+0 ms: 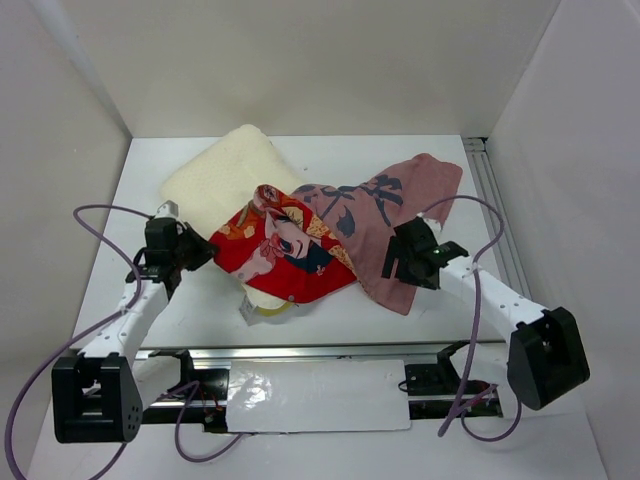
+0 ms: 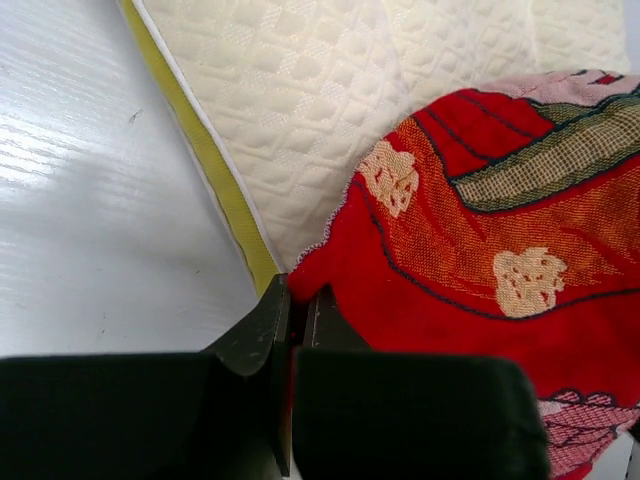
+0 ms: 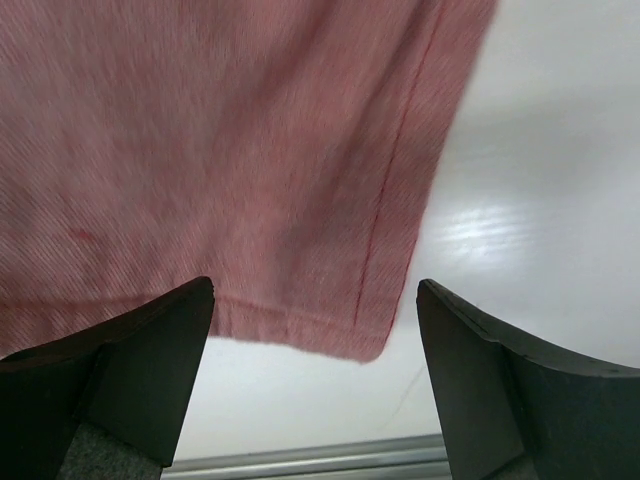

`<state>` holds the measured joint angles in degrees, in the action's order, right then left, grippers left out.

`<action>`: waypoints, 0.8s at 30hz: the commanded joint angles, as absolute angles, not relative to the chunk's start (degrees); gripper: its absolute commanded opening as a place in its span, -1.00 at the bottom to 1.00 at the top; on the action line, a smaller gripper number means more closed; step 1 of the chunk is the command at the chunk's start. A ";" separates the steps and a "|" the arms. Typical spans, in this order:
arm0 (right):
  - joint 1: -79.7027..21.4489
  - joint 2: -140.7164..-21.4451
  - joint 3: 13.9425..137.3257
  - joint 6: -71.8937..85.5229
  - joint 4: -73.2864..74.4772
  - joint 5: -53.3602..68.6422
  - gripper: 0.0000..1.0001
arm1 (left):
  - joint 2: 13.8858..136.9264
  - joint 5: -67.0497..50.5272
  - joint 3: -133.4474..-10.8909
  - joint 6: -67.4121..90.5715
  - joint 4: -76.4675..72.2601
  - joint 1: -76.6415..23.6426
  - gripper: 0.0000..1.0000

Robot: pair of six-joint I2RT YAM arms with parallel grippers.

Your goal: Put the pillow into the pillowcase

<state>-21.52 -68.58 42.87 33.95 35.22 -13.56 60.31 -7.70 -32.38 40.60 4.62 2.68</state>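
The pillow [image 1: 225,172] lies on the white surface [image 1: 450,300], set at an angle, with its bare cream corner toward the far left. The pillowcase [image 1: 290,245] is draped across its near right part. The red face with the cartoon dolls sits over the pillow, and the dull pink face with a dark blue leaf-and-branch print spreads out flat to the right, reaching toward the far right corner. A small part of the pillow, with yellow edging and a white tag [image 1: 246,312], shows below the near edge of the red cloth. It is not clear whether any of the pillow is inside the sack or only under it.

The left gripper [image 1: 203,250] is at the left end of the red cloth, just beside the pillow's yellow side edging. In the left wrist view, the left gripper [image 2: 297,302] has its fingers pressed together on a fold of the pillowcase [image 2: 480,260]. The quilted pillow [image 2: 320,100] and the surface [image 2: 90,200] are beyond them.

The right gripper [image 1: 392,266] is at the near edge of the pink cloth. In the right wrist view, the right gripper [image 3: 315,290] has its fingers spread wide, with nothing held between them. The hemmed edge and corner of the pink pillowcase [image 3: 220,150] are just ahead of the gap, over the surface [image 3: 540,180].

A metal rail [image 1: 330,351] runs along the near side of the surface.
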 commanded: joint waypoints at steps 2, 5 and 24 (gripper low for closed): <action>-27.24 -70.74 39.90 39.45 38.76 -16.52 0.78 | 56.70 -5.37 -36.65 39.37 5.45 1.76 -1.00; -29.18 -73.47 38.68 42.00 38.06 -17.66 0.78 | 54.07 -3.61 -38.49 39.37 7.47 0.27 -1.00; -30.50 -85.53 39.63 42.63 23.38 -20.56 -1.00 | 49.39 1.76 -47.72 35.95 9.58 -3.69 -1.00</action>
<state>-30.96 -83.22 40.62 42.33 25.54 -17.21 50.02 -0.01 -43.11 38.50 12.14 -3.42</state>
